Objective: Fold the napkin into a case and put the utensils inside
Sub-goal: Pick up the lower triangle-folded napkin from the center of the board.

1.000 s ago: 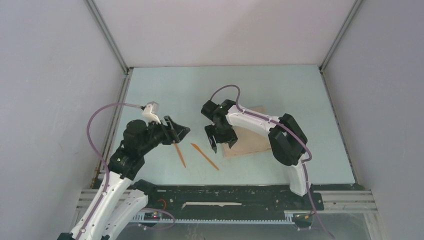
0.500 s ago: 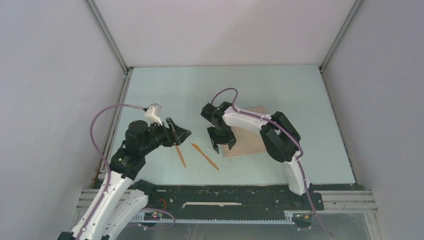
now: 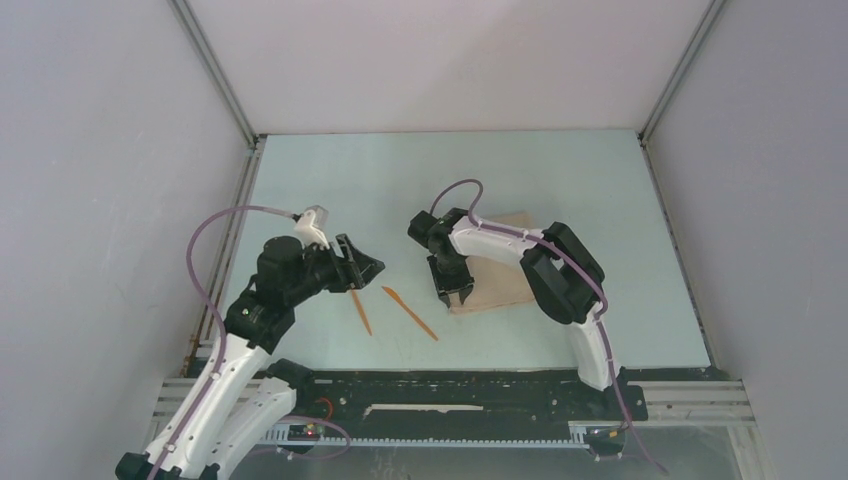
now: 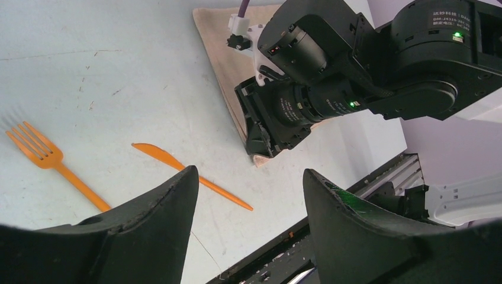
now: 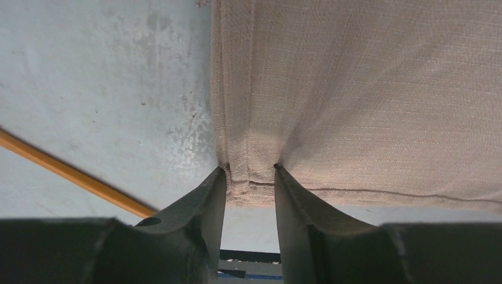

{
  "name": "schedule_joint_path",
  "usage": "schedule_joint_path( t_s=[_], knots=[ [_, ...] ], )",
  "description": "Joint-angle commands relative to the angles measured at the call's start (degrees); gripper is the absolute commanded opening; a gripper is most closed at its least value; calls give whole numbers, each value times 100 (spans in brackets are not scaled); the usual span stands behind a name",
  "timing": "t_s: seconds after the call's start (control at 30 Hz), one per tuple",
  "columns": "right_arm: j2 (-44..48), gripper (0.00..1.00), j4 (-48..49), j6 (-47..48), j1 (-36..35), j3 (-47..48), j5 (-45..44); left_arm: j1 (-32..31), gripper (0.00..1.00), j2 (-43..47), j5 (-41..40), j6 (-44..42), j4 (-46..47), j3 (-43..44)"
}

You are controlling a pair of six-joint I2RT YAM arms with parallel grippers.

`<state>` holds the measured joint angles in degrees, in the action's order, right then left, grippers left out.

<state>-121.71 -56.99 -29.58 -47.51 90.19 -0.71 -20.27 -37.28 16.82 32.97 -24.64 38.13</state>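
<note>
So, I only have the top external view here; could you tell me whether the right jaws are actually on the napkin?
Observer: In the right wrist view the right gripper has its jaws astride the near corner hem of the napkin, both tips touching cloth that puckers there; a firm pinch I cannot confirm.
Operator: Thank you; is the other arm carrying anything?
Observer: No; the left wrist view shows the left gripper open and empty, with the fork and the knife lying apart on the table.

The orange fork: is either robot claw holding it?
No, the fork lies loose on the table beside the knife, with nothing touching it.
</note>
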Motion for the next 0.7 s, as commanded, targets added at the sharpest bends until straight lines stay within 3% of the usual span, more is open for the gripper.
schedule_joint_path(
  t_s=[0.0,0.13,0.37,0.5,0.67],
  knots=[
    [-367,41,284,-258,-49,-334,-965,23,72,-37,108,-91,91,203],
    [-463,32,250,-352,-149,-325,-1398,23,72,-75,118,-72,93,217],
    [-99,0,679,-193,-136,-581,-1417,23,72,-206,104,-25,157,185],
    [656,0,1232,172,-58,-962,-1118,21,72,-355,127,117,351,38],
    [1651,0,2187,355,341,-1820,200,21,72,-813,230,322,743,-132]
  ],
)
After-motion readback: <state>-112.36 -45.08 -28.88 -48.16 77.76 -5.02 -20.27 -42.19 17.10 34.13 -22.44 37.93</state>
